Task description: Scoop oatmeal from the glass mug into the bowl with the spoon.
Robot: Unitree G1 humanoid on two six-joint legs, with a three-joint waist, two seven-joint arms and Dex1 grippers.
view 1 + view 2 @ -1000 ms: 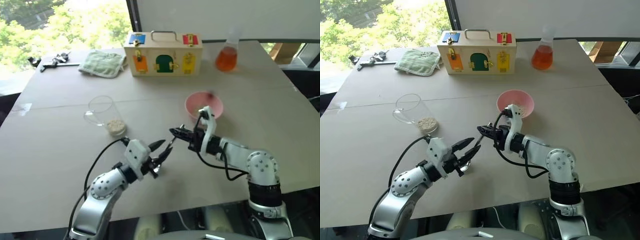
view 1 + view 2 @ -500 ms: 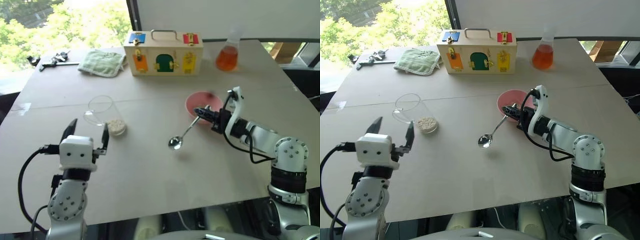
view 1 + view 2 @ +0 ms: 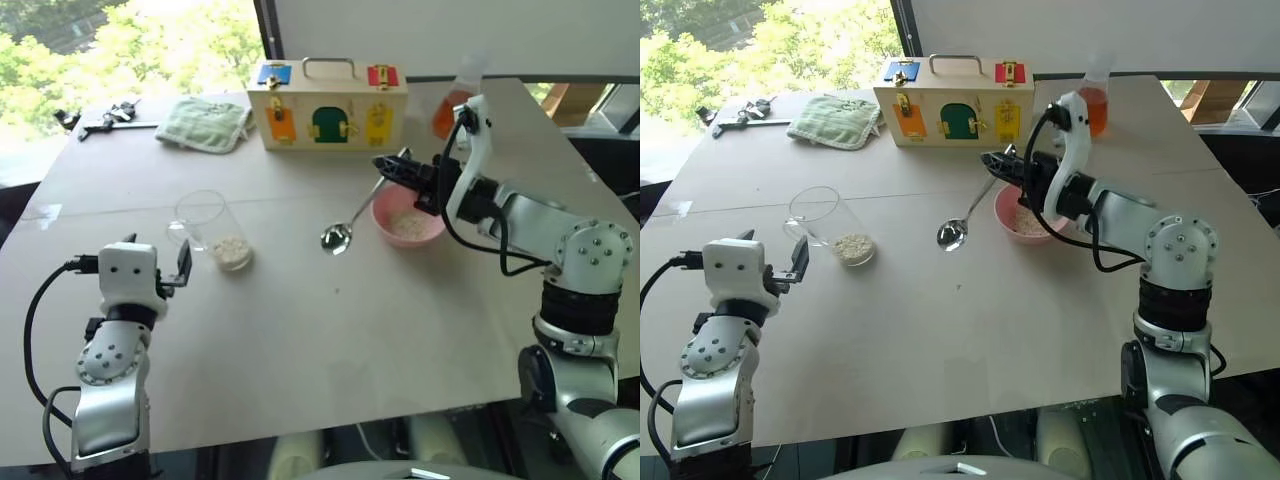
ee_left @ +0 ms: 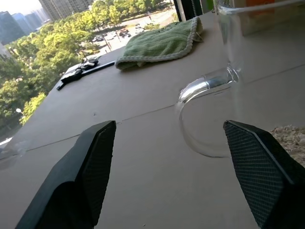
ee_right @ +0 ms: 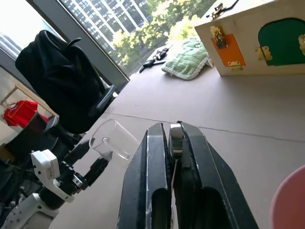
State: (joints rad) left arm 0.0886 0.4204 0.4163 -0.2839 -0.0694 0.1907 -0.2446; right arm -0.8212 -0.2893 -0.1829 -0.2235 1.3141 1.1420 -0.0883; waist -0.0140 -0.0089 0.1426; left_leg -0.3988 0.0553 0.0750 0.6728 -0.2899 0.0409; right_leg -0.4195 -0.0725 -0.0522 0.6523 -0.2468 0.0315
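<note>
Spoon [image 3: 352,215] pinched in right claw [image 3: 390,166]; left claw [image 3: 160,262] wide, empty.

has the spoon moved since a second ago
Yes. The spoon, shut in the right gripper, has risen and moved toward the wooden box, away from the table's near edge.

The bowl [image 3: 408,226] is pink, the oatmeal [image 3: 232,250] pale beige, the spoon [image 3: 338,236] shiny silver, the cloth [image 3: 205,125] green, the flask liquid [image 3: 1095,103] orange.

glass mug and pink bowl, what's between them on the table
Only the spoon's scoop end, hanging over bare table between glass mug and bowl in the left eye view.
</note>
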